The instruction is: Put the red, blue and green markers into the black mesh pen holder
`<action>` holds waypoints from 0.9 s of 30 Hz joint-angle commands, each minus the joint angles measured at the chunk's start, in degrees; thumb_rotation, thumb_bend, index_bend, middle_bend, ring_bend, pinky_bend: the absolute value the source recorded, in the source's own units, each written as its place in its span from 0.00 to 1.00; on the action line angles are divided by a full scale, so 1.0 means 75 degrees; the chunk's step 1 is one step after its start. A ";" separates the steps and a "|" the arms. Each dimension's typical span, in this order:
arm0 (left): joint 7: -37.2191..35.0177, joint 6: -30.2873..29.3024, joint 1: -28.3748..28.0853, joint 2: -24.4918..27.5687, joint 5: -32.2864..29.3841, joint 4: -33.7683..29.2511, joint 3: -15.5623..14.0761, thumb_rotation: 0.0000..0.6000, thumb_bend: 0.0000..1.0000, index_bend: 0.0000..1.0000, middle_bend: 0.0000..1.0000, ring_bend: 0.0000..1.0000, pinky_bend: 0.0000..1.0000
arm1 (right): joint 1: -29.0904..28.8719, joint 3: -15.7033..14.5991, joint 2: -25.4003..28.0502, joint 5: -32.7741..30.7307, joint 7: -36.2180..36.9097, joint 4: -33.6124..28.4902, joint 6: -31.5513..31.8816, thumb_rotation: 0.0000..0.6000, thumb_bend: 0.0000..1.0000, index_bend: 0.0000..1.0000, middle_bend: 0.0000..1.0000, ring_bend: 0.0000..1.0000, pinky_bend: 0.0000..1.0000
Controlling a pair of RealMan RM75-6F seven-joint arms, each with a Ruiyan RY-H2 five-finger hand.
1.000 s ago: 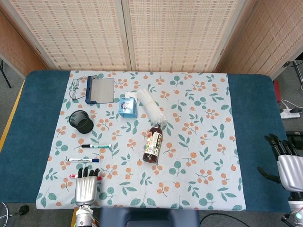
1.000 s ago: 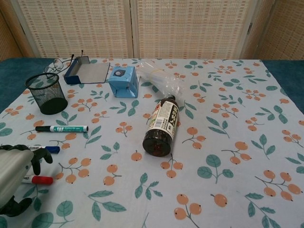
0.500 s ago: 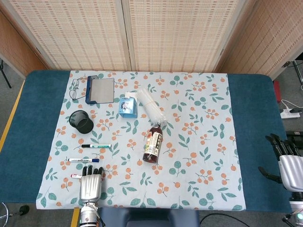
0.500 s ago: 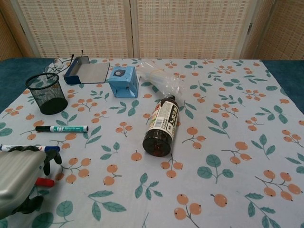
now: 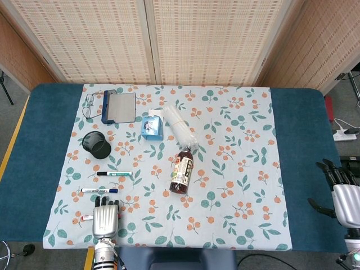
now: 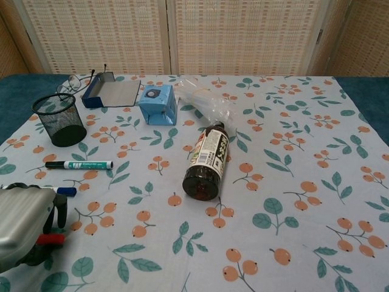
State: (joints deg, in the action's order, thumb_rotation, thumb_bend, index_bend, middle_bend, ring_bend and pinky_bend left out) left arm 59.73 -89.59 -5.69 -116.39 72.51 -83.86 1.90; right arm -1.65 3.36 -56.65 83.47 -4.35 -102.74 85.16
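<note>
The black mesh pen holder (image 5: 97, 145) (image 6: 59, 119) stands upright at the left of the cloth. The green marker (image 5: 114, 174) (image 6: 79, 165) lies in front of it, and the blue marker (image 5: 99, 190) (image 6: 65, 191) lies nearer still. My left hand (image 5: 105, 219) (image 6: 24, 228) is palm-down at the near left edge, its fingers curled around the red marker (image 5: 87, 217) (image 6: 50, 239), whose ends stick out on either side. My right hand (image 5: 340, 194) hangs beyond the table's right edge, fingers spread, holding nothing.
A dark bottle (image 5: 181, 171) (image 6: 207, 161) lies on its side mid-table. Behind it are a clear plastic bag (image 5: 180, 126), a blue tissue box (image 5: 152, 126) (image 6: 158, 103), a blue-edged tray (image 5: 119, 107) and glasses (image 5: 88, 106).
My left hand has sunk a little and closed its fingers over the red marker, which shifted with it. The right hand has barely moved.
</note>
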 commanded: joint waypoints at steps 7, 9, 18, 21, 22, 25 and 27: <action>-0.0244 -0.0077 0.0001 -0.0021 0.0063 0.0195 0.0082 1.00 0.26 0.56 0.70 0.29 0.21 | -0.0003 0.0006 -0.0008 -0.0007 -0.0013 0.0013 -0.0003 1.00 0.10 0.18 0.08 0.20 0.17; -0.0266 -0.0128 0.0020 0.0035 0.0078 0.0128 0.0094 1.00 0.26 0.56 0.70 0.30 0.21 | -0.0007 0.0011 -0.0017 0.0003 -0.0015 0.0024 0.0002 1.00 0.10 0.18 0.08 0.20 0.18; -0.0123 -0.0616 0.0078 0.0765 0.0571 -0.1007 0.0049 1.00 0.26 0.56 0.71 0.30 0.21 | 0.0006 0.0009 -0.0022 0.0080 0.0036 0.0035 0.0061 1.00 0.10 0.18 0.08 0.20 0.18; -0.0090 -0.0659 0.0072 0.1486 0.0746 -0.1979 0.0024 1.00 0.26 0.56 0.71 0.30 0.21 | 0.0024 0.0013 -0.0002 0.0091 0.0086 0.0034 0.0096 1.00 0.10 0.18 0.08 0.20 0.18; -0.0126 -0.0589 0.0053 0.1915 0.0738 -0.2519 0.0045 1.00 0.26 0.56 0.71 0.30 0.20 | 0.0032 0.0014 0.0010 0.0098 0.0118 0.0032 0.0110 1.00 0.10 0.18 0.08 0.20 0.18; -0.0442 -0.0336 -0.0062 0.3210 0.0513 -0.3979 0.0430 1.00 0.26 0.56 0.70 0.30 0.20 | 0.0055 0.0020 0.0039 0.0124 0.0183 0.0030 0.0164 1.00 0.10 0.18 0.08 0.20 0.18; -0.0984 0.0045 -0.0248 0.4240 0.0200 -0.4832 0.0945 1.00 0.26 0.56 0.70 0.30 0.21 | 0.0064 0.0023 0.0052 0.0128 0.0203 0.0029 0.0181 1.00 0.10 0.18 0.08 0.20 0.18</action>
State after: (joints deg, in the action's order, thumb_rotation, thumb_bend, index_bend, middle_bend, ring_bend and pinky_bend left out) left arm 57.01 -92.60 -5.87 -96.84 76.36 -108.84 4.17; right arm -1.19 3.53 -56.28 84.42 -2.84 -102.52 86.49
